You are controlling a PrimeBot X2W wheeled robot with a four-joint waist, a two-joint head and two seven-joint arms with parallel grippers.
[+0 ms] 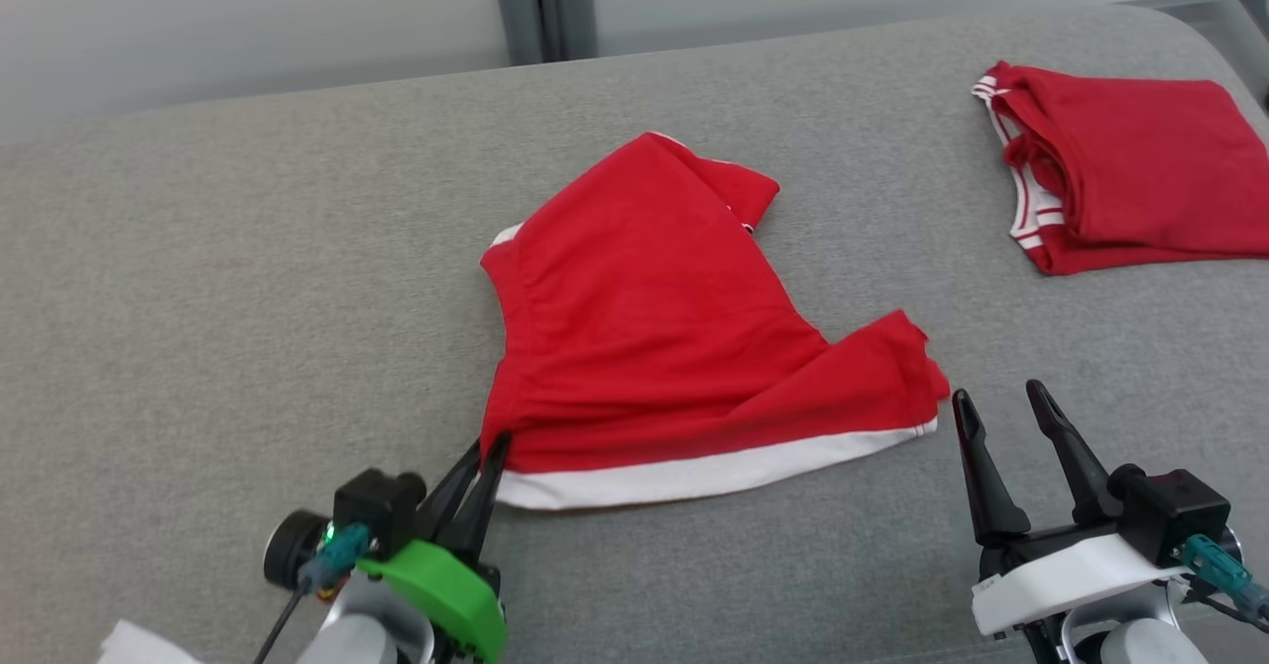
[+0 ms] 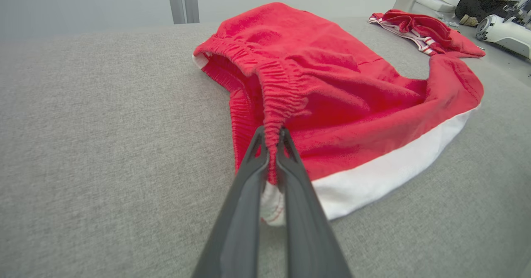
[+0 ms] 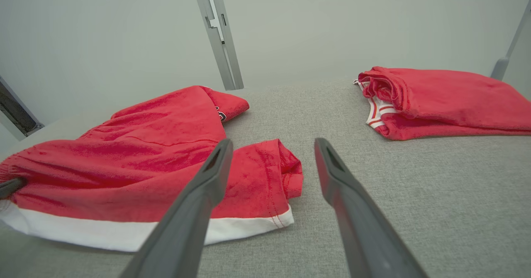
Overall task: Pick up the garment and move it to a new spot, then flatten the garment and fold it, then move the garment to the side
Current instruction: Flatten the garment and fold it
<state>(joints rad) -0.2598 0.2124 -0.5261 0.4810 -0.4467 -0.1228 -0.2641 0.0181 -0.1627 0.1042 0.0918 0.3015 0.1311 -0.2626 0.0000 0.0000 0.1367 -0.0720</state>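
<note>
One corner is secured: we see the left gripper (image 1: pixel 493 449) pinched shut on the waistband (image 2: pixel 274 99) at seven o'clock of the red garment (image 1: pixel 654 347), which lies at the middle of the grey surface (image 1: pixel 218 297), the right gripper (image 1: pixel 998 393) gaping empty at four o'clock; a release, we judge, comes next.

You've got a grey cloth surface (image 1: pixel 248 297) here; red shorts (image 1: pixel 654 327) lie rumpled at its middle, white hem at the near side; a folded garment (image 1: pixel 1140 168), also red, lies well apart, far right.
</note>
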